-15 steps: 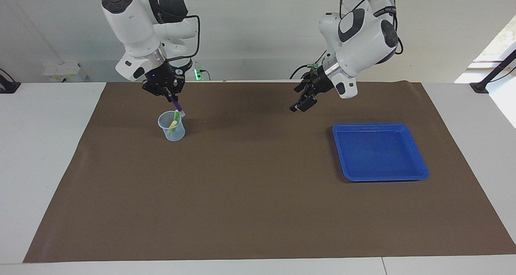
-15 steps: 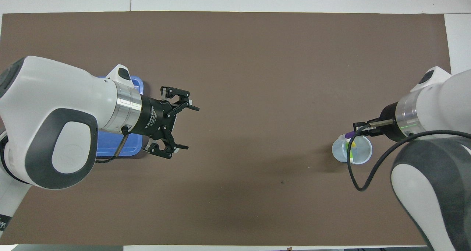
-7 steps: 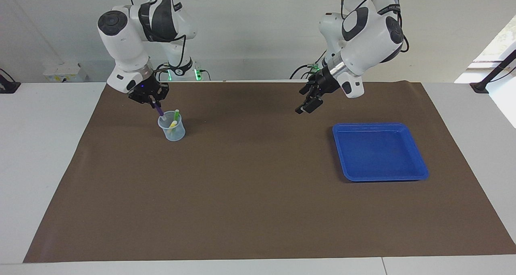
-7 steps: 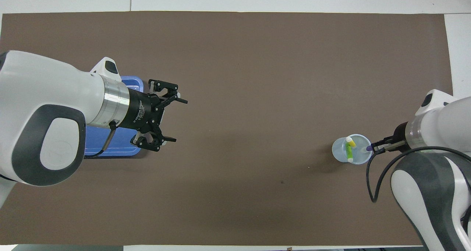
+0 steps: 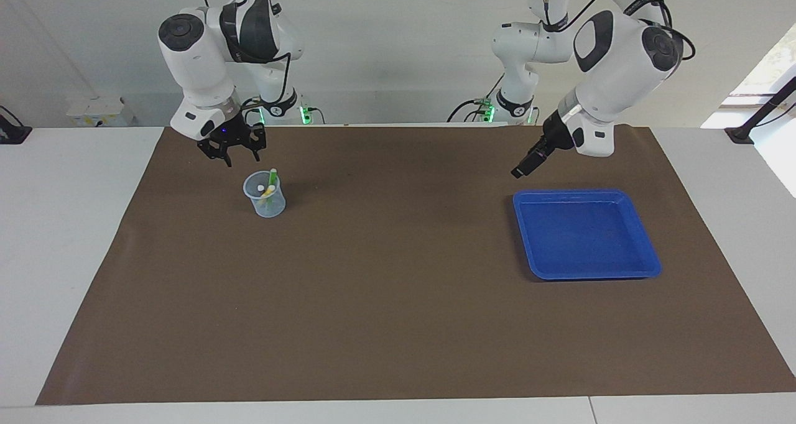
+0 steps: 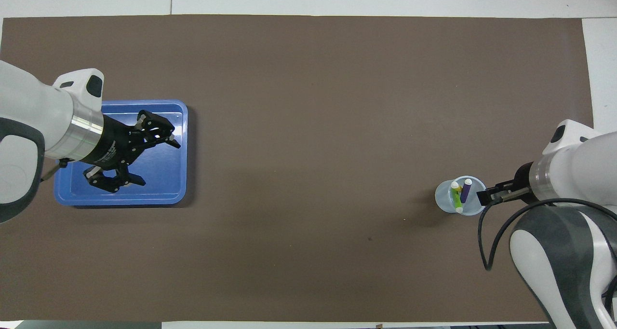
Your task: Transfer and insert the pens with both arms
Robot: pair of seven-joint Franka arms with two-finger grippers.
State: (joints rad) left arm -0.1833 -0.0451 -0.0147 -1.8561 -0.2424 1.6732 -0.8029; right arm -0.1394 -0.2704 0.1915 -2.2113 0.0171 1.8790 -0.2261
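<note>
All three pens stand in a small clear cup (image 5: 266, 203) (image 6: 446, 204) toward the right arm's end of the table. The purple pen (image 6: 466, 192) leans beside the green pen (image 5: 272, 176) (image 6: 456, 201), and a bit of the yellow pen (image 5: 268, 192) shows between them. My right gripper (image 5: 235, 156) (image 6: 485, 197) hangs open and empty just above the cup's rim, on the robots' side of it. My left gripper (image 5: 520, 170) (image 6: 158, 162) hovers open and empty over the blue tray.
The blue tray (image 5: 584, 237) (image 6: 178, 126) lies with nothing in it toward the left arm's end of the table. A brown mat (image 5: 398, 324) covers the table between the cup and the tray.
The right gripper brought the purple pen over the cup, opened and let it drop in. The left arm swung back from just beside the blue tray to over it.
</note>
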